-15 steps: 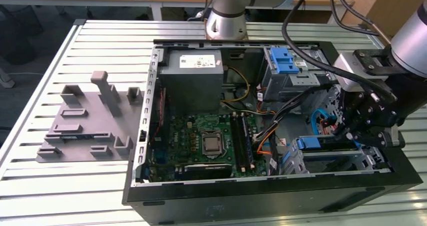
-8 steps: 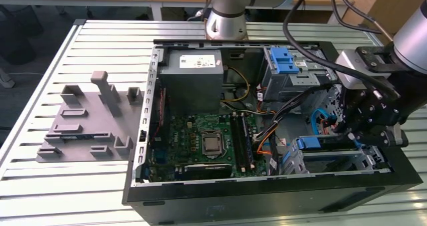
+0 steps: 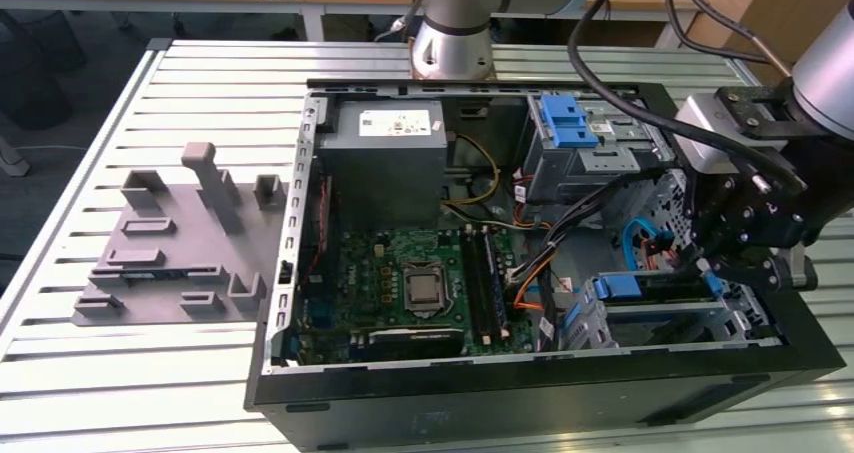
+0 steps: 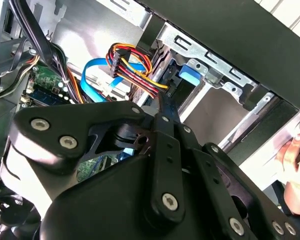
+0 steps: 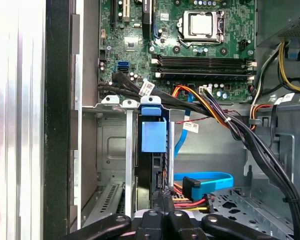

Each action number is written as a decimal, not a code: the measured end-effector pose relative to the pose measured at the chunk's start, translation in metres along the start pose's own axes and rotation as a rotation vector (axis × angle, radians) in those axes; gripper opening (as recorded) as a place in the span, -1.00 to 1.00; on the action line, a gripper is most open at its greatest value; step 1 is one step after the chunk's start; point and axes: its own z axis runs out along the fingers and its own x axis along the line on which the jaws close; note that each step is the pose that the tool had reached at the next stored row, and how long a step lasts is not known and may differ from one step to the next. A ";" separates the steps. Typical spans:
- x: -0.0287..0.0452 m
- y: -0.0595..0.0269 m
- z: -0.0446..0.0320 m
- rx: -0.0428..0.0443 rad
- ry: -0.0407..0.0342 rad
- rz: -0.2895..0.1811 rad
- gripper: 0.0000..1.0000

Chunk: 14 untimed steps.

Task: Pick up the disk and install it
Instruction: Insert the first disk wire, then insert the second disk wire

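The disk (image 3: 650, 289) sits in the drive cage (image 3: 667, 323) at the near corner of the open computer case, on the exterior view's right. Its blue rail tab (image 5: 153, 135) faces the motherboard, and its dark edge (image 5: 157, 170) runs down the slot. My gripper (image 5: 163, 200) hangs over the cage end away from that tab. Its fingers are shut together, with the tips at the disk's rear end. In the second wrist view the black finger links meet at the gripper (image 4: 162, 107), and the blue tab (image 4: 190, 75) lies beyond them.
Cable bundles (image 5: 225, 117) and a blue flat cable (image 5: 205, 179) run close beside the cage. A second cage with a bright blue latch (image 3: 567, 123) stands further back. A grey fixture plate (image 3: 174, 243) lies on the slatted table. A person's hand (image 4: 292, 157) is outside the case.
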 end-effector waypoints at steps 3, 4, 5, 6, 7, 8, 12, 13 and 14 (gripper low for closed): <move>0.0000 0.0000 -0.0004 0.0000 0.0001 0.000 -0.79; 0.0000 0.0000 -0.0005 0.0000 0.0001 0.000 -0.79; 0.0000 0.0000 -0.0006 0.0000 0.0001 0.000 -0.79; 0.0000 0.0000 -0.0007 0.0000 0.0001 0.000 -0.79; 0.0000 0.0000 -0.0009 0.0000 0.0002 0.000 -0.79; 0.0000 0.0000 -0.0011 0.0000 0.0002 0.000 -0.79; 0.0000 0.0000 -0.0021 0.0000 0.0005 0.000 -0.79; 0.0000 0.0000 -0.0023 0.0000 0.0002 0.000 -0.79; 0.0000 0.0000 -0.0026 0.0000 0.0002 0.000 -0.79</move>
